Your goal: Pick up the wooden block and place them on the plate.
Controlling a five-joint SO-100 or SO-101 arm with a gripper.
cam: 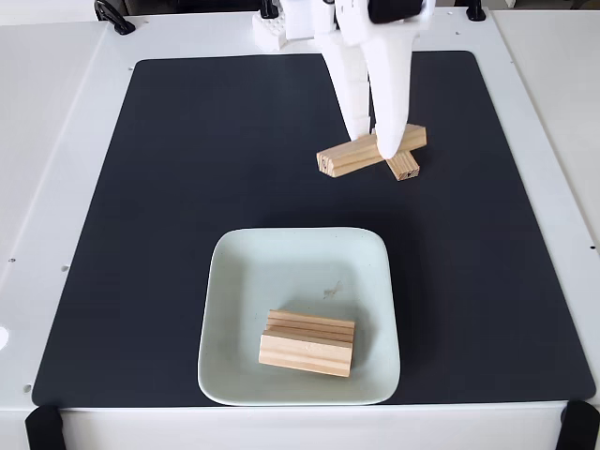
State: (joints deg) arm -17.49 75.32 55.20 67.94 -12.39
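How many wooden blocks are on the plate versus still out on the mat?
Two lie side by side on the plate; one more lies on the black mat, under another held in the gripper.

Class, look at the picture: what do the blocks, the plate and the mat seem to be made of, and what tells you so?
Blocks: light unfinished-looking wood; striped laminated grain and pale end faces show. Plate: probably glazed ceramic, possibly melamine; smooth pale mint surface with a soft sheen and a rounded raised rim. Mat: matte black, likely rubber or foam; flat, with rounded corners.

Arm (352, 28) cut off at top edge, pincer (375, 145) tips hiding the crossing of two wooden blocks (366, 152)
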